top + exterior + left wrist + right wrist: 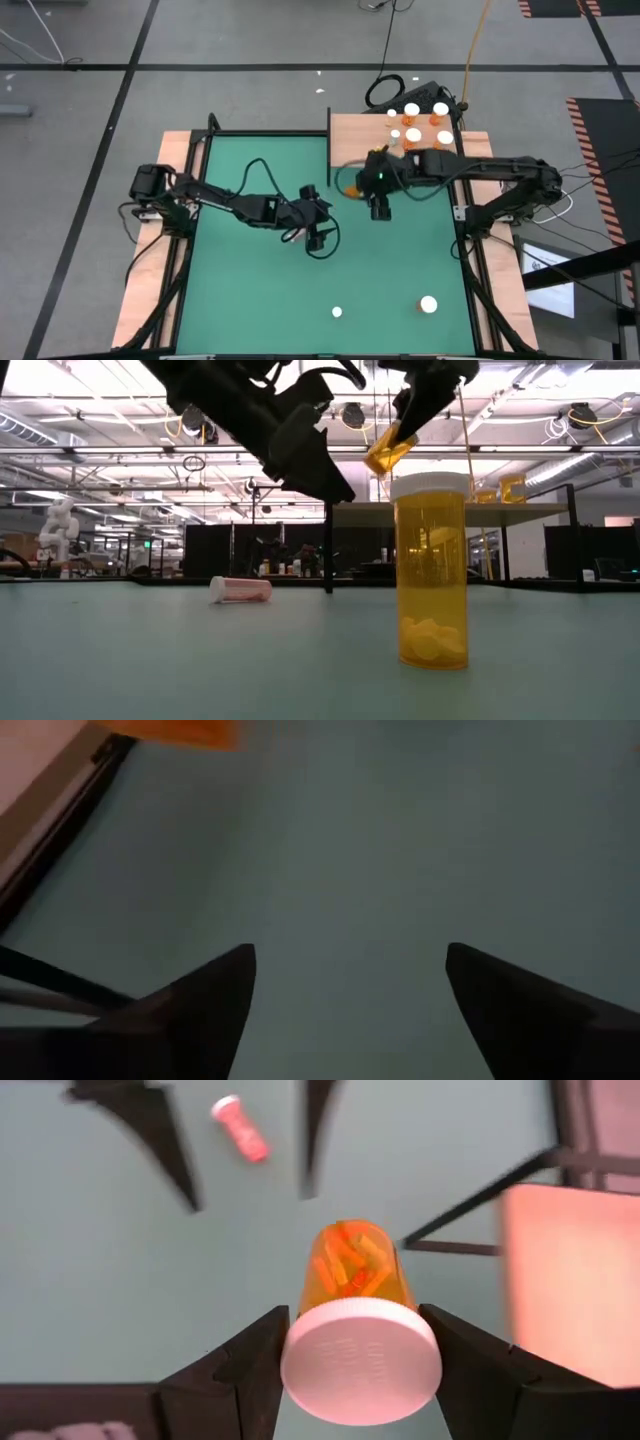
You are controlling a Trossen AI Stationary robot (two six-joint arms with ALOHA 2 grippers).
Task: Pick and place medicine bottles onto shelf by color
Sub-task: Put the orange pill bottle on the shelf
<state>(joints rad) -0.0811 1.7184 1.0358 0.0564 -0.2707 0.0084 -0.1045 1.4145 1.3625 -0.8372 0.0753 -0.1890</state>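
medicine bottles, near to far: two white caps at the near edge of the green mat (250, 290) on the counter, a small one (337, 312) and a bigger one (429, 304), only caps visible from above. low view puts a big upright orange bottle (431, 570) close to the lens with pale pills at its bottom; which of the two caps it matches, can't tell. mid-mat, a small pink bottle (240, 590) lies on its side, white cap end toward the left arm's side; from above it is mostly hidden under the left arm.

left pincer (318, 238) hangs over mid-mat above that pink bottle, fingers (205, 990) spread wide, only bare mat between them. blurry orange patch at that view's edge, cut off, can't say what.

right pincer (380, 208) sits farther back, near the shelf's front edge, pinching an orange bottle (355, 1275) by its white cap (361, 1360), one finger on each side of the cap. bottle is off the mat, tilted in low view, orange capsules inside. from above only a sliver of orange shows beside the wrist.

farthest: shelf (355, 135), light wood, at the mat's far edge on the right arm's side, black post at its corner. a cluster of white-capped bottles (412, 121) stands on its far right part, some orange showing; exact count hard to read.
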